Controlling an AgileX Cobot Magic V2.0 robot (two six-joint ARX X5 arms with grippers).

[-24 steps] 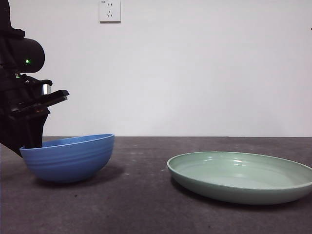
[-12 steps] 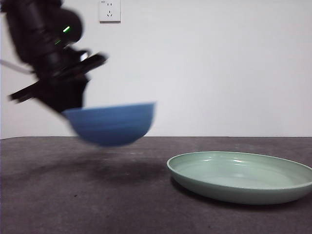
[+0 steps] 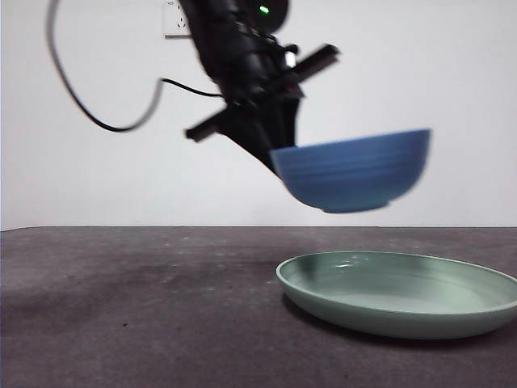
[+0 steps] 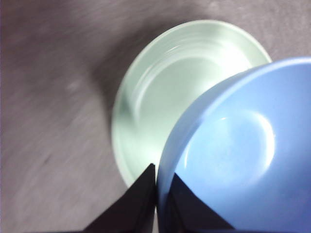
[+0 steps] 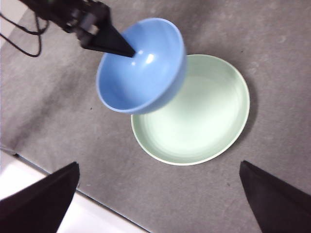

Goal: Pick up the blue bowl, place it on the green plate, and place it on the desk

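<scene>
My left gripper [image 3: 276,155] is shut on the near rim of the blue bowl [image 3: 351,171] and holds it in the air, slightly tilted, above the left part of the green plate [image 3: 400,293]. In the left wrist view the jaws [image 4: 158,171] pinch the bowl's rim [image 4: 243,155] over the plate [image 4: 170,97]. The right wrist view shows the bowl [image 5: 141,73] overlapping the plate's [image 5: 204,116] edge, with the left gripper [image 5: 127,50] on it. My right gripper [image 5: 160,194] is open and empty, high above the desk [image 3: 145,307].
A black cable [image 3: 97,113] hangs from the left arm. A white wall socket [image 3: 171,24] is on the back wall, partly hidden by the arm. The desk's pale front edge [image 5: 29,199] shows in the right wrist view.
The left gripper has lifted the blue bowl off the desk and carried it up and to the right, from the far left to above the green plate. The plate has not moved.
</scene>
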